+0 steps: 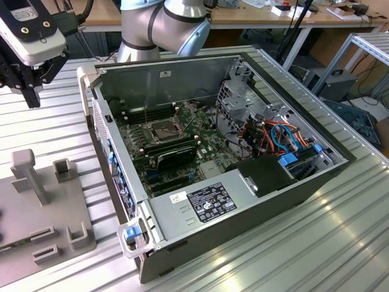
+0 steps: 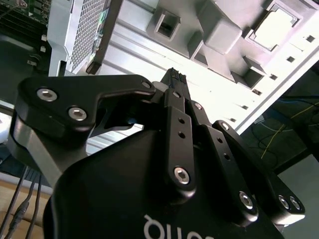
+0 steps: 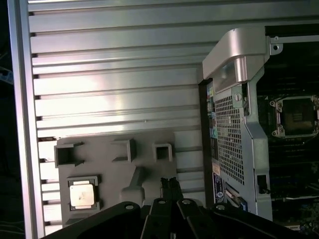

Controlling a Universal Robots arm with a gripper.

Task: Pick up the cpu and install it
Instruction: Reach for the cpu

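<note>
We noted black metal pincer (image 3: pixel 170 183), tips pressed together, holding nothing, over grey moulded plastic fixture plate (image 3: pixel 114 172) on ribbed aluminium counter (image 3: pixel 114 94). Small square silver-topped cpu (image 3: pixel 82 194) lay flat in fixture's square recess, apart from tips. Open grey steel computer case (image 1: pixel 182 67) stood beside fixture, with strip of bare counter between. Printed label (image 1: pixel 214 202) sat on grey power-supply box (image 1: pixel 173 214).

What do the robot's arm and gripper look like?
The arm is silver-grey metal with rounded joints and a pale blue cap. The gripper has a matte black body, black linked bars fastened with silver screws, narrow black fingers and white lettering.
</note>
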